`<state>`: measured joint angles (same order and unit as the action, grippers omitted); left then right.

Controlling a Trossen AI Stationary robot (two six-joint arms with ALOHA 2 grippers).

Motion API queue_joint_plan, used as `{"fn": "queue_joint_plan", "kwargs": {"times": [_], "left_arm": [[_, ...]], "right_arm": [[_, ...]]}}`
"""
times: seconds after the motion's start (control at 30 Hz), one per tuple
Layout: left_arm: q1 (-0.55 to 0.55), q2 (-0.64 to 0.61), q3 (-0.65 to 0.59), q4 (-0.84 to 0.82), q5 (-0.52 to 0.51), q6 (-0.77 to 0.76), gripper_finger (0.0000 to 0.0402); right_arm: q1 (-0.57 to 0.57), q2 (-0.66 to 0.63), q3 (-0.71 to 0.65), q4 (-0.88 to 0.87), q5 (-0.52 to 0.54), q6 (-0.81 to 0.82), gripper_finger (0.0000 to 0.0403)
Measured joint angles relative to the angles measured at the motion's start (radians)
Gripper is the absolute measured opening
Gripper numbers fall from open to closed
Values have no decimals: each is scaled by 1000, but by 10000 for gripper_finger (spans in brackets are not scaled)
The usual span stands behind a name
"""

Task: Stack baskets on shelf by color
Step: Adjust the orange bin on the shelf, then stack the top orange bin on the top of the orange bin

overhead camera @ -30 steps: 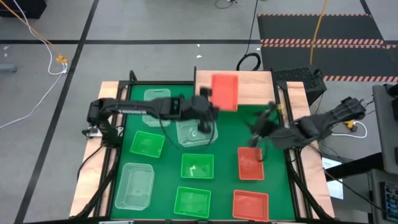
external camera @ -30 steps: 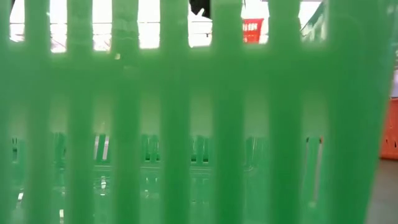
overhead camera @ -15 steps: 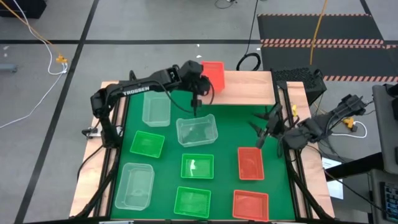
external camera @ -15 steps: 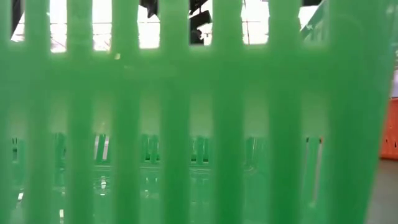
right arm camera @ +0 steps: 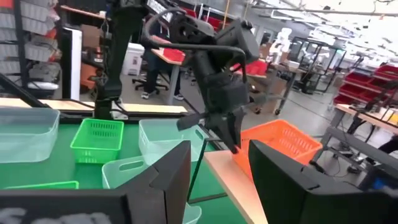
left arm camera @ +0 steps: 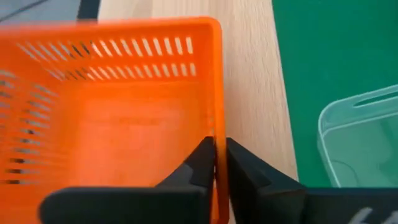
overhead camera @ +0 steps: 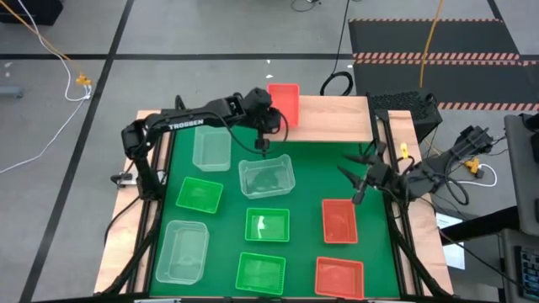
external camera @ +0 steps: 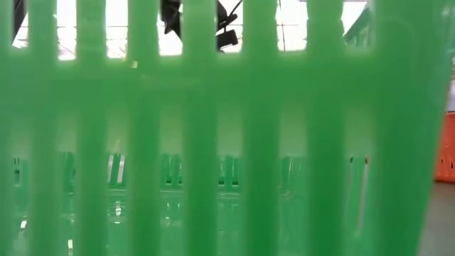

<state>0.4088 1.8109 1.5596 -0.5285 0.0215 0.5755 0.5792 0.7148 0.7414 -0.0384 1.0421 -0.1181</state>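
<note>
An orange-red basket [overhead camera: 285,98] is over the far left part of the wooden shelf [overhead camera: 337,119]; my left gripper [overhead camera: 269,118] is shut on it, also seen in the left wrist view [left arm camera: 219,144]. My right gripper [overhead camera: 360,178] hangs open over the green mat's right side, touching nothing. Two more orange-red baskets [overhead camera: 338,220] [overhead camera: 338,276] rest on their bottoms at the mat's right. Three green baskets [overhead camera: 267,225] and three clear ones [overhead camera: 266,177] sit across the middle and left. My left gripper pinches the orange-red basket's short end wall, the one toward the green mat, at its rim. One finger [left arm camera: 200,163] is inside the basket and one outside. The fingers come from above, pointing down. Whether the basket's bottom touches the plank, I cannot tell.
The low view is filled by a green basket's slotted wall [external camera: 199,142] right before the camera. A clear basket [overhead camera: 211,147] lies just in front of my left arm, near the shelf's left end. The shelf's right half is bare wood. A person stands far behind the table [right arm camera: 155,59].
My left arm has swung toward the table's far edge and left, carrying the orange-red basket from the shelf's middle to its far left part. My right arm has drawn back a little toward the table's right edge.
</note>
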Motion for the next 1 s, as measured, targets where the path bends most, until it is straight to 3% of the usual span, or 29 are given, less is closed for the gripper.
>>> {"fn": "queue_joint_plan", "kwargs": {"times": [0.27, 0.43, 0.63, 0.8, 1.0], "left_arm": [[-34, -73, -1, 25, -49, 18, 166], [-70, -143, -1, 60, -64, -46, 212], [-207, -153, -1, 176, 5, -73, 219], [-391, -6, 0, 415, 37, -109, 202], [-499, 246, 0, 974, -4, -505, 167]], "right_arm": [[26, 0, 0, 12, 0, -3, 155], [26, 0, 0, 11, 0, -9, 155], [26, 0, 0, 21, 1, -34, 155], [27, -1, 0, 28, 0, -60, 155], [54, -3, 0, 73, 0, -71, 155]]}}
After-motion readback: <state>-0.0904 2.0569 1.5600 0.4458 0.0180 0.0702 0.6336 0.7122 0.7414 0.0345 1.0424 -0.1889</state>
